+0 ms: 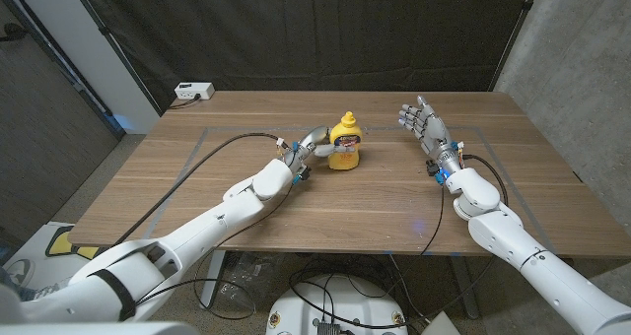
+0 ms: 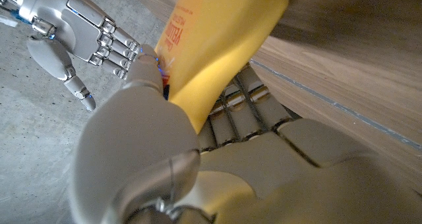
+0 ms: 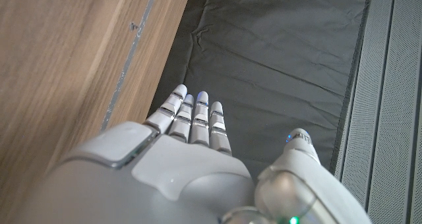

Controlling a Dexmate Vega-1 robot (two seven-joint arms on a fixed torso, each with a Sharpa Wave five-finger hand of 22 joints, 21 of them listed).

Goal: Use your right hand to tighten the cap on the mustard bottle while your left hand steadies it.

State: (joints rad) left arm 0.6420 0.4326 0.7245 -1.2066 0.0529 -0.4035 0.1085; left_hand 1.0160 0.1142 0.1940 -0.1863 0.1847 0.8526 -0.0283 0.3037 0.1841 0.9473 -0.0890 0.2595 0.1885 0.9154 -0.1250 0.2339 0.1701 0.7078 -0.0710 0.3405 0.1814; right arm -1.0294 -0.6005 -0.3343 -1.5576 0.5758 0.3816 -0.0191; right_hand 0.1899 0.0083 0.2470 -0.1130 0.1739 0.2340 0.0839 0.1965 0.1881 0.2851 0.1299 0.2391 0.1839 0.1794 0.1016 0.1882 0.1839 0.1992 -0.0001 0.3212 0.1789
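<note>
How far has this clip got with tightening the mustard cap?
Done: the left hand grips the mustard bottle, which stands on the table. In hand: nothing at the cap yet. Left: the right hand is open, apart from the bottle, and must reach the cap and twist it.

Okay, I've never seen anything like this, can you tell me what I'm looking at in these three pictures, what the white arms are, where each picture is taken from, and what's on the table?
This is a robot with two white arms ending in metal hands, standing at a wooden table. The wide picture comes from a camera on its head, looking down. The other two come from cameras on its wrists, so they look tilted and very close. On the table stands a yellow mustard bottle. The left hand grips the bottle's body; the left wrist picture shows it up close. The right hand holds nothing, with its fingers spread, off to the bottle's side and not touching it. A white box sits at the table's far corner.
</note>
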